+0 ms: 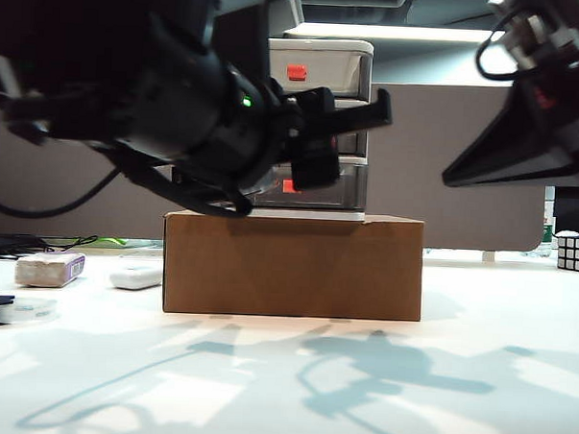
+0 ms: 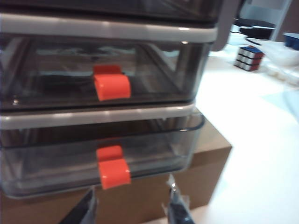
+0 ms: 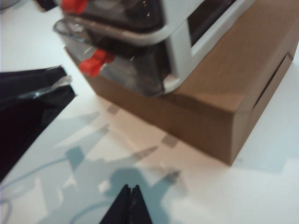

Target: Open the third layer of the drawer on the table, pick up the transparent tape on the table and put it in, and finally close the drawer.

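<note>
Atop the brown cardboard box [image 1: 292, 263], the smoky-grey bottom drawer [image 2: 93, 161] sits slightly out; left gripper [image 2: 133, 210], fingers spread, fronts its red tab [image 2: 114, 172] (presumably to pull). Right gripper [image 3: 127, 205] fingers pressed together; clear tape roll [image 1: 18, 310] waits on the white table [image 1: 494, 380].

My left hand [image 2: 131, 211] hovers raised with fingers parted; my right hand [image 3: 127, 205] is raised, fingertips pressed together.
</note>
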Controlling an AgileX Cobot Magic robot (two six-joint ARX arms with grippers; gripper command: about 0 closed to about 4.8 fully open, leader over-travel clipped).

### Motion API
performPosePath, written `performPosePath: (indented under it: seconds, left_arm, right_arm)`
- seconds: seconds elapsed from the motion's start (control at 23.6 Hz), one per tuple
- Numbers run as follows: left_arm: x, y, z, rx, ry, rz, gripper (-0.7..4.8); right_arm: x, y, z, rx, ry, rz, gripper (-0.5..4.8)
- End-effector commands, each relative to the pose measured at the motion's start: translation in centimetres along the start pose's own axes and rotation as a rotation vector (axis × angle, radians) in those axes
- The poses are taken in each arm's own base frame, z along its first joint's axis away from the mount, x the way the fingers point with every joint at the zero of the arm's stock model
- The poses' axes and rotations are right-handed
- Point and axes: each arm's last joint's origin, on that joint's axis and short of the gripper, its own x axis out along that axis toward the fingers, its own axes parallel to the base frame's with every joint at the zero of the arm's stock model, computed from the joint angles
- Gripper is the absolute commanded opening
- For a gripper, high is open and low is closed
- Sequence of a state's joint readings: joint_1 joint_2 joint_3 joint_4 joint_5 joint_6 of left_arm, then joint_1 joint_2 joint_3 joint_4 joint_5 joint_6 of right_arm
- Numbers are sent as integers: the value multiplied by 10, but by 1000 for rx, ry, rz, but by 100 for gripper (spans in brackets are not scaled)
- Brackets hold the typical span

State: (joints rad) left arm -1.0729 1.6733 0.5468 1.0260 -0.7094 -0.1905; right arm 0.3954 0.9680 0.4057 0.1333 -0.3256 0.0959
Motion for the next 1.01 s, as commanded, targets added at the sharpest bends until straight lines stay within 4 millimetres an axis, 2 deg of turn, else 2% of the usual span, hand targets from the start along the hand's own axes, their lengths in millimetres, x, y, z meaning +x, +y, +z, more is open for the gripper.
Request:
performPosePath:
  seconds: [0.04, 0.42, 0.72, 0.8, 0.85, 1.01]
  left_arm:
    - [7, -5, 0, 19, -12, 39, 187]
    - [24, -16, 0, 58, -26, 99, 183]
    - [26, -15, 0, 65, -26, 140, 172]
    - [27, -13, 0, 70, -21, 145, 145]
    - [28, -13, 0, 74, -17, 148, 111]
    - [29, -11, -1, 76, -13, 143, 111]
  right_arm:
    - [7, 0, 10, -35, -33, 55, -5]
    - [11, 0, 15, -65, -46, 67, -5]
    - [11, 0, 15, -65, -46, 66, -5]
    - [11, 0, 15, -65, -46, 66, -5]
    - [11, 0, 15, -65, -46, 66, -5]
    - [11, 0, 15, -67, -46, 66, -5]
